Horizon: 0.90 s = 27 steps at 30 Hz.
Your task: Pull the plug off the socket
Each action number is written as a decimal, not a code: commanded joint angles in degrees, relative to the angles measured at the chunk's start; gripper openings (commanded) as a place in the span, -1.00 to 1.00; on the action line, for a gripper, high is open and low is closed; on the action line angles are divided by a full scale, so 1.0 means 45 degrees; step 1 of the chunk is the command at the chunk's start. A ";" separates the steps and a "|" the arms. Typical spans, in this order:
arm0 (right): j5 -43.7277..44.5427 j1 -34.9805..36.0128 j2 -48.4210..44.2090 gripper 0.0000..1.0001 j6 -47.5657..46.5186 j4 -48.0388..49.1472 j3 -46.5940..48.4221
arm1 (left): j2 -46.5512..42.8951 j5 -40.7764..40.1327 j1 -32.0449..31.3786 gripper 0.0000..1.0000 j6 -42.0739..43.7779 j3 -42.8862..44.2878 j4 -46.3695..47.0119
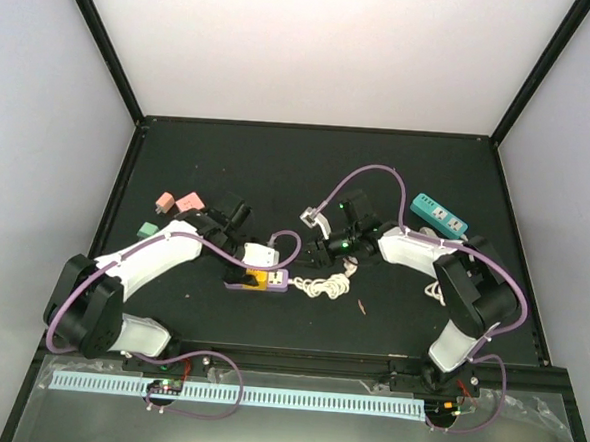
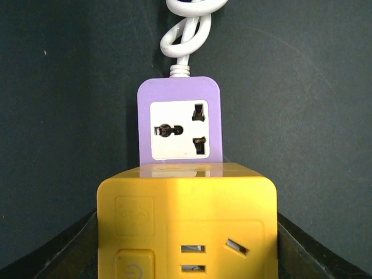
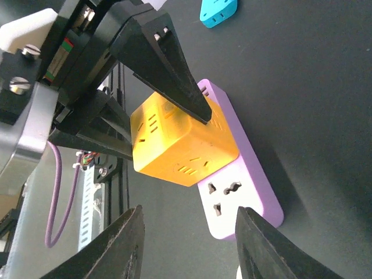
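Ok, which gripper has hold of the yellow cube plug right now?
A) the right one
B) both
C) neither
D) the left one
D. The right wrist view shows the left gripper clamped on opposite sides of the yellow cube plug, which sits on the purple power strip. The right gripper is open, its fingers spread wide and closed on nothing.

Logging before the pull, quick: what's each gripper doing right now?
Left gripper: closed on the yellow plug.
Right gripper: open, holding nothing, near the purple socket strip.
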 commanded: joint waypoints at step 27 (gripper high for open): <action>-0.0023 0.0723 0.2494 -0.80 0.1887 0.0533 0.0173 | 0.0631 -0.0409 -0.1783 -0.26 -0.3956 0.0254 0.3453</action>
